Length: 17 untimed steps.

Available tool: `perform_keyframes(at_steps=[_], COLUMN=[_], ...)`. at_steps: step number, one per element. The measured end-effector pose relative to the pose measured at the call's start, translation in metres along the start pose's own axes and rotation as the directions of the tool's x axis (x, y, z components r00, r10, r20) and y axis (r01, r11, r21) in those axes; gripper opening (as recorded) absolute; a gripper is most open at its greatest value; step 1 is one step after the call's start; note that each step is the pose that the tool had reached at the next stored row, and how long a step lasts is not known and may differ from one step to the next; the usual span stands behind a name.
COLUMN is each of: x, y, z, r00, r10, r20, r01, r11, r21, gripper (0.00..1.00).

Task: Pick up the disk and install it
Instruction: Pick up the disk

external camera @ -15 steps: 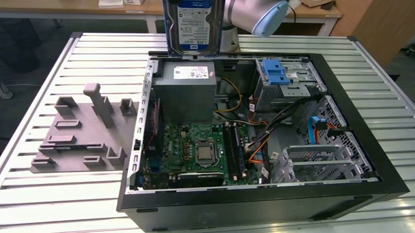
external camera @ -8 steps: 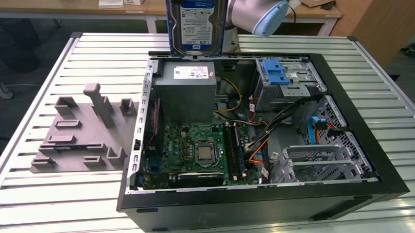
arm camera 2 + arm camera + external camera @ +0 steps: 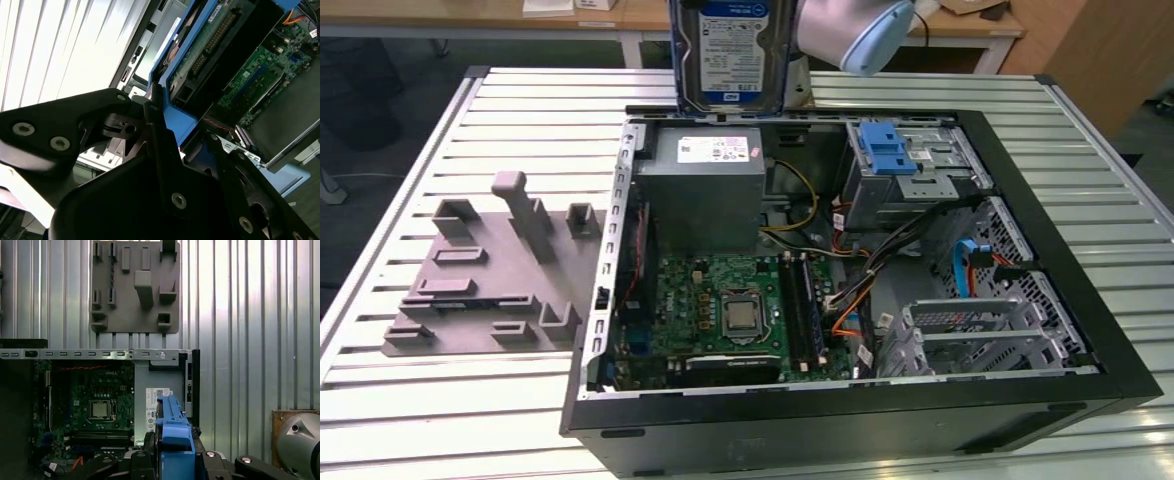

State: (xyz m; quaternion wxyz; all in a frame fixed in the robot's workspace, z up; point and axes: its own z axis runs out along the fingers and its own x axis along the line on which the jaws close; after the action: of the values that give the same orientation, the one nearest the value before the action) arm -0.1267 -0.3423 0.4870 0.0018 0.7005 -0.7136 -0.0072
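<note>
Your matte black claw (image 3: 174, 450) clamps the smooth blue plastic carrier of the disk (image 3: 731, 55). The flat silver slab, labelled face showing, hangs upright above the rim of the open black computer case (image 3: 854, 430), near the boxy grey power supply (image 3: 700, 200). Ribbed metal tabletop (image 3: 454, 420) beneath.

Probably a robotics lab or assembly workshop, judging from a narrow glimpse of the room. Laid out on a ribbed, pale metal surface (image 3: 427, 400): an open black desktop computer case (image 3: 854, 435) with green circuit board (image 3: 720, 305) exposed, beside a grey moulded parts fixture with slots and posts (image 3: 480, 285). Behind, light wooden workbenches (image 3: 454, 18) and the silver-and-pale-blue joint of a robot arm (image 3: 854, 30).
</note>
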Motion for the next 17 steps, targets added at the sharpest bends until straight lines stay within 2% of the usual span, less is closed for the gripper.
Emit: perform_keyframes(at_steps=[3, 17], x=[0.0002, 0.0092], y=[-0.0021, -0.0029], z=[0.0000, -0.0001], r00=[1.0000, 1.0000], r10=[0.000, 0.000], r20=[0.0000, 0.0000], r01=[0.000, 0.000], r11=[1.0000, 1.0000], r21=[0.0000, 0.0000], gripper=[0.36, 0.36])
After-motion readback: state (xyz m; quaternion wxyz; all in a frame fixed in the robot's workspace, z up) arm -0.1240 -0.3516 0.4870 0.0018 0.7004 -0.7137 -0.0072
